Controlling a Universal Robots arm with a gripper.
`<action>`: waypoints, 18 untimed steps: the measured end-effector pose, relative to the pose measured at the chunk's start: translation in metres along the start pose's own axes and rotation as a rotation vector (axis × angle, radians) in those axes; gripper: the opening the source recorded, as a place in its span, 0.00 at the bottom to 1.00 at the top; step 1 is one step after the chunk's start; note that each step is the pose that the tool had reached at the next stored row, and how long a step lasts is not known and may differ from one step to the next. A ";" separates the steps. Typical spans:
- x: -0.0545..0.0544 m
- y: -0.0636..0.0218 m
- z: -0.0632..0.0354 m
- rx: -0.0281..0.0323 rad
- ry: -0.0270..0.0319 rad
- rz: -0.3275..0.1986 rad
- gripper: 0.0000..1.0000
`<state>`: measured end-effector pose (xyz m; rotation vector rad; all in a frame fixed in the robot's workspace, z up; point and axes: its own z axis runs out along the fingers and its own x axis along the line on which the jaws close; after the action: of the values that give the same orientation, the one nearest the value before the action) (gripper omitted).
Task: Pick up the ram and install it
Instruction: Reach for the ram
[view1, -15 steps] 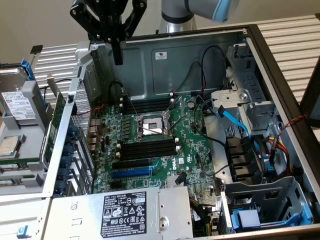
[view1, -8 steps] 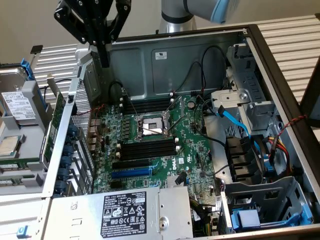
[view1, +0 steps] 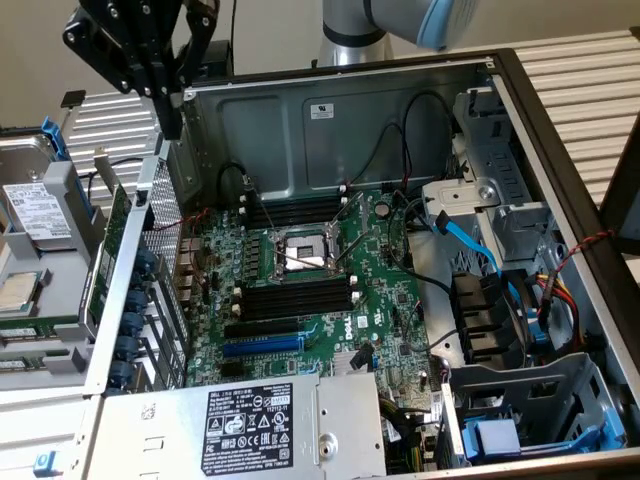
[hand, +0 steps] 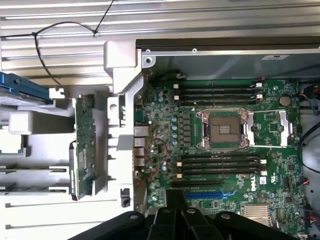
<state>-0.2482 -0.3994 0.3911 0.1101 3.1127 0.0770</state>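
Hand (view1: 172, 128) was up high over the back corner of the computer case (view1: 330, 110), at the exterior view's left, fingers pressed together with nothing between them. No grip on anything, not touching anything.

The ram (view1: 98, 268) sat outside the case, standing on its long edge in a grey holder (view1: 75, 190) at the exterior view's far left. That put it below the hand and further to the exterior view's left, well apart from the fingertips.

The wrist view had the same story: the hand (hand: 176, 196) pointed down over the main board (hand: 280, 170), approx. at the blue slot, and the ram (hand: 84, 160) was a thin strip at the lower left, on the far side of the case wall, w/ that wall between it and the hand.

Inside, both banks of black memory slots (view1: 300, 298) either side of the processor socket (view1: 300, 250) had no sticks in them. So the ram wasn't picked up yet and nothing was installed.

A hard drive (view1: 35, 205) w/ a white label lay in the holder too, beyond the ram.
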 end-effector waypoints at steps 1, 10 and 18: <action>0.005 -0.0004 -0.0001 0.0000 0.0000 0.000 0.10; 0.045 -0.0035 -0.0005 0.0000 0.0000 0.000 0.10; 0.078 -0.0062 -0.0011 0.0017 0.0244 0.001 0.10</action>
<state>-0.3267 -0.4000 0.3900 0.1119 3.1371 0.0764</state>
